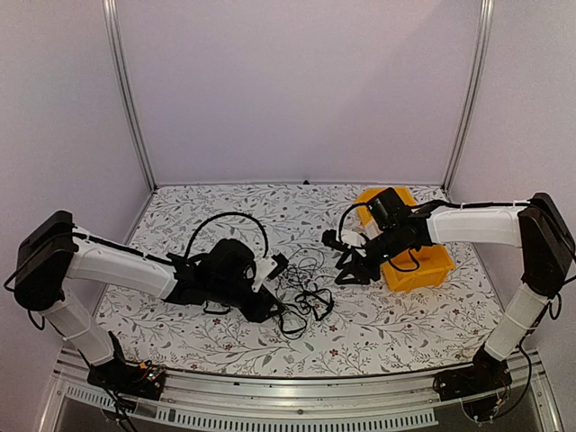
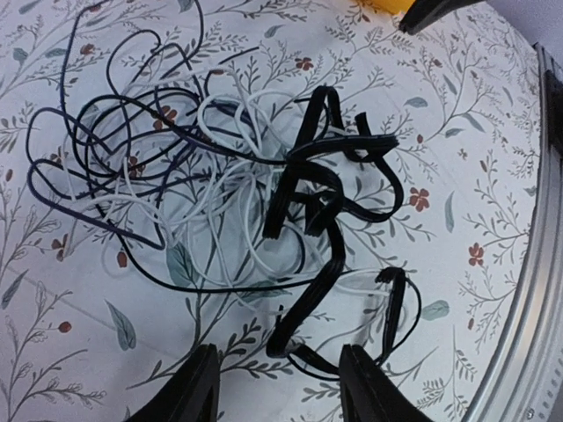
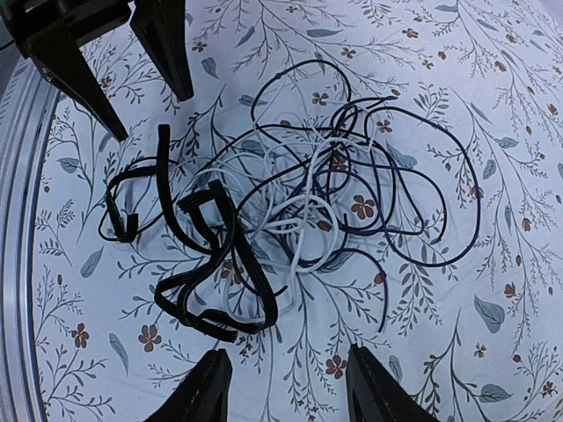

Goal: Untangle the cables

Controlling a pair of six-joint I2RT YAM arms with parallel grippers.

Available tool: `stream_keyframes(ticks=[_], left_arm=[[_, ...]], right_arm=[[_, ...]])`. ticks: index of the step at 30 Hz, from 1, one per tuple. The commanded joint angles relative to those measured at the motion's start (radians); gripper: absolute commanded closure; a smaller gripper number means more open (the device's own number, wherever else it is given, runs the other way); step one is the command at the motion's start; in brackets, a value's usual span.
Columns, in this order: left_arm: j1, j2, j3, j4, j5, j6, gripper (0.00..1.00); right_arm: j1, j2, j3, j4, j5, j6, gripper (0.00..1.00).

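Cables, black and white, knotted in one heap on the floral counter, between both arms for reach from either side. Left gripper and right gripper poised over the heap, jaws apart, holding nothing. Yellow bin beyond, contents hidden by the right arm.

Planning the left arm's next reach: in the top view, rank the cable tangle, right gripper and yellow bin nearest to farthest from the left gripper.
1. cable tangle, directly in front of the left gripper
2. right gripper, past the tangle, to the right
3. yellow bin, farthest, at the far right
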Motion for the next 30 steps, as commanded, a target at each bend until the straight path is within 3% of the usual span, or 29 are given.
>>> stream_keyframes(ticks=[1, 7, 14, 19, 25, 30], left_arm=[[-0.026, 0.066, 0.046, -0.056, -0.07, 0.109, 0.54], [-0.03, 0.106, 0.062, -0.013, -0.065, 0.123, 0.59], [-0.03, 0.103, 0.075, 0.029, -0.108, 0.137, 0.83], [-0.029, -0.027, 0.065, 0.029, -0.206, 0.137, 0.96], [-0.031, -0.227, 0.086, 0.024, -0.19, 0.136, 1.0], [-0.036, -0.285, 0.156, -0.029, -0.235, 0.147, 1.0]], right_arm=[[0.005, 0.027, 0.0, 0.026, -0.051, -0.001, 0.51], [0.006, 0.027, -0.004, 0.03, -0.003, -0.012, 0.51], [0.006, 0.026, -0.007, 0.029, -0.018, -0.015, 0.51], [0.015, 0.017, 0.001, 0.018, -0.09, -0.002, 0.51], [0.064, 0.03, 0.058, 0.017, -0.084, 0.027, 0.48], [0.067, 0.048, 0.149, 0.002, -0.065, 0.055, 0.47]])
